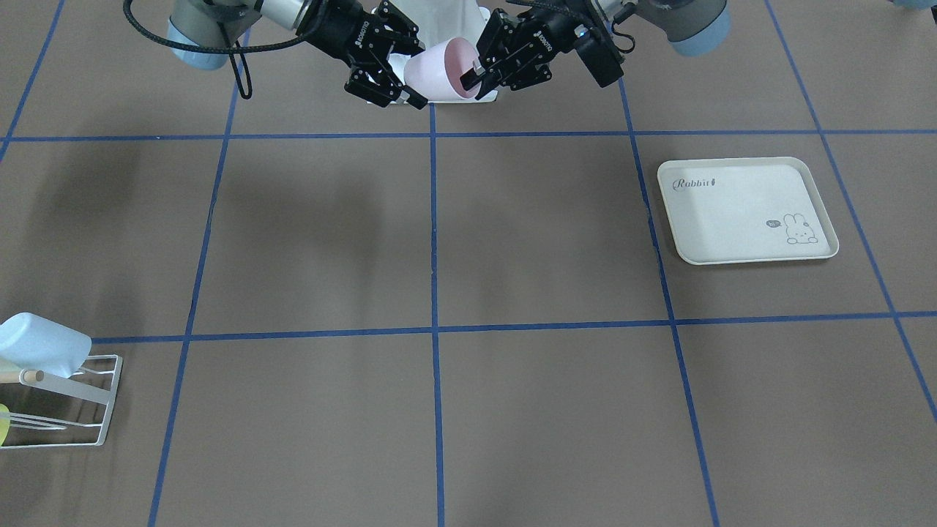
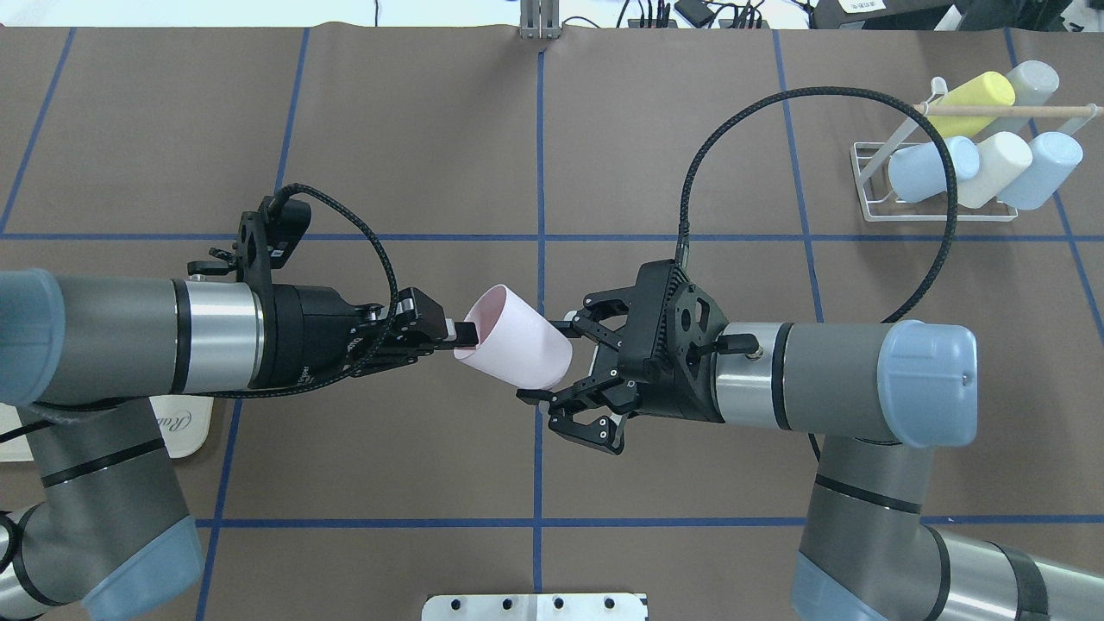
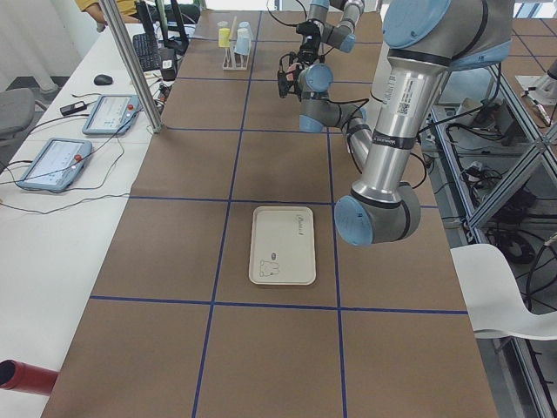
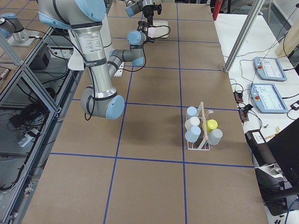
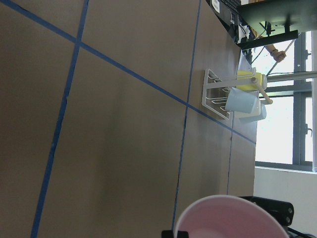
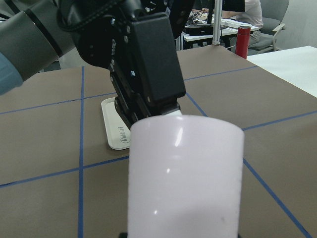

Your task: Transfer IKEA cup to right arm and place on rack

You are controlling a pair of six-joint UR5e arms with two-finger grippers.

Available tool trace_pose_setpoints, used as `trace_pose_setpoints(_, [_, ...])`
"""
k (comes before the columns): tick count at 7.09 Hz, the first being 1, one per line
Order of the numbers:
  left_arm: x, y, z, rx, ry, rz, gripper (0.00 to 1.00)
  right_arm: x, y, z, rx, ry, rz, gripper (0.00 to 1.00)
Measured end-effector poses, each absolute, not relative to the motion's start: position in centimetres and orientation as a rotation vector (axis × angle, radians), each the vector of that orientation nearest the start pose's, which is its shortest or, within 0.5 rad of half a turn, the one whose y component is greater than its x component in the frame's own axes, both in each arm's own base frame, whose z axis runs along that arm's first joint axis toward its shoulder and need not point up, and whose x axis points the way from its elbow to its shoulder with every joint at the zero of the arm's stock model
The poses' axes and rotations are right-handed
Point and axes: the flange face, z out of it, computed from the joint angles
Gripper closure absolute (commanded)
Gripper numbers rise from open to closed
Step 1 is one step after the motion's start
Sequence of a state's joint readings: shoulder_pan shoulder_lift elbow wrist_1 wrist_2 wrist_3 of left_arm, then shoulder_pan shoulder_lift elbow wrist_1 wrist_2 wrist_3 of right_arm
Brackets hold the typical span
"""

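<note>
The pink IKEA cup (image 2: 517, 345) hangs on its side above the table's middle, mouth toward the left arm. My left gripper (image 2: 461, 336) is shut on the cup's rim, one finger inside the mouth; it also shows in the front-facing view (image 1: 472, 77). The right arm's gripper (image 2: 545, 360) is gripping the cup's (image 1: 439, 69) closed end. In the right wrist view the cup (image 6: 185, 173) fills the centre with the left gripper behind it. The rack (image 2: 871, 203) stands at the far right with several cups on it.
A cream rabbit-print tray (image 1: 732, 252) lies on the left arm's side, partly under that arm in the overhead view. The right arm's black cable loop (image 2: 862, 90) arches toward the rack. Blue tape lines grid the brown table.
</note>
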State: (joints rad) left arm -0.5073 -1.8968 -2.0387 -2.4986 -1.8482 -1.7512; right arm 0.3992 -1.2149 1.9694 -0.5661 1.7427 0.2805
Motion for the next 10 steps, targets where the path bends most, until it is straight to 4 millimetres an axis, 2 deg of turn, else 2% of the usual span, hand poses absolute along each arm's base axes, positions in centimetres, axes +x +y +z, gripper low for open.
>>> trace_pose_setpoints(2, [37.0,-33.6,17.2,0.121,1.719,-0.251,0.00,-42.6,-30.6,17.6,1.274,-1.305,-0.792,0.70])
trace_pose_setpoints(3, [36.3,-34.2,17.9,0.158,1.700,-0.241,0.00,-42.6,-30.7,17.7,1.273,-1.304,-0.792,0.73])
trace_pose_setpoints(4, [35.3,-35.0,19.5,0.205,1.660,-0.221,0.00,-42.5,-30.8,17.8,1.270,-1.299,-0.790,0.74])
trace_pose_setpoints(5, [33.7,-36.1,21.8,0.256,1.602,-0.191,0.00,-42.3,-31.5,18.2,1.257,-1.273,-0.786,0.77])
trace_pose_setpoints(6, [31.3,-37.3,24.7,0.313,1.532,-0.156,0.00,-42.0,-33.0,18.8,1.222,-1.218,-0.778,0.82])
trace_pose_setpoints(8, [26.4,-38.8,30.7,0.430,1.381,-0.083,0.00,-40.2,-37.4,20.2,1.099,-1.084,-0.768,0.83])
trace_pose_setpoints(10, [23.1,-39.1,34.5,0.501,1.279,-0.036,0.00,-35.6,-42.8,22.1,0.935,-0.997,-0.772,0.98])
